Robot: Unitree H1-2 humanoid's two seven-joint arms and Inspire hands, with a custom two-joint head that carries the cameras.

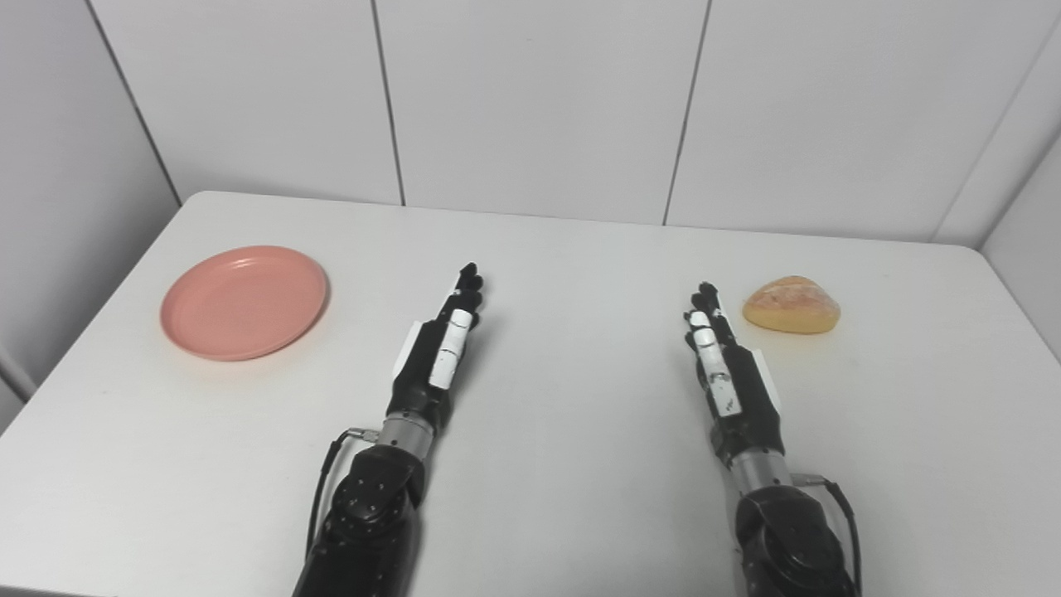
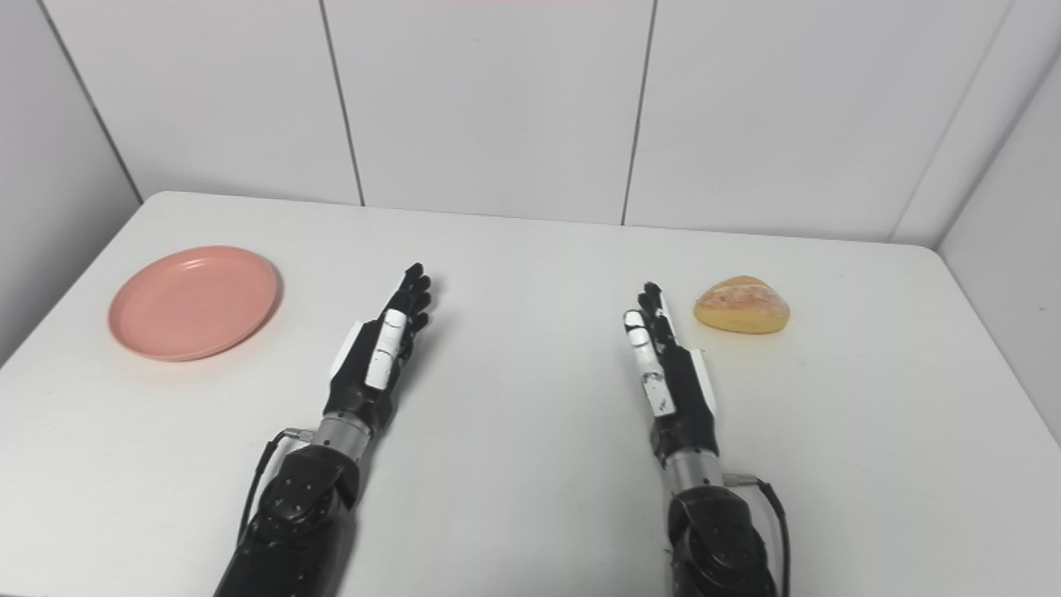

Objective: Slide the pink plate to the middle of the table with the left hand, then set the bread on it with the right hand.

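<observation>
A pink plate [image 1: 244, 301] lies flat on the left part of the white table [image 1: 572, 274], with nothing on it. A golden bread roll [image 1: 792, 305] rests on the table at the right. My left hand [image 1: 443, 348] is stretched out flat near the table's middle, well to the right of the plate, fingers extended and holding nothing. My right hand [image 1: 719, 356] is likewise extended and open, its fingertips a short way left of the bread, not touching it.
White wall panels [image 1: 539, 99] rise behind the table's far edge. Side walls close in at the left and right edges. Bare tabletop lies between the two hands and in front of them.
</observation>
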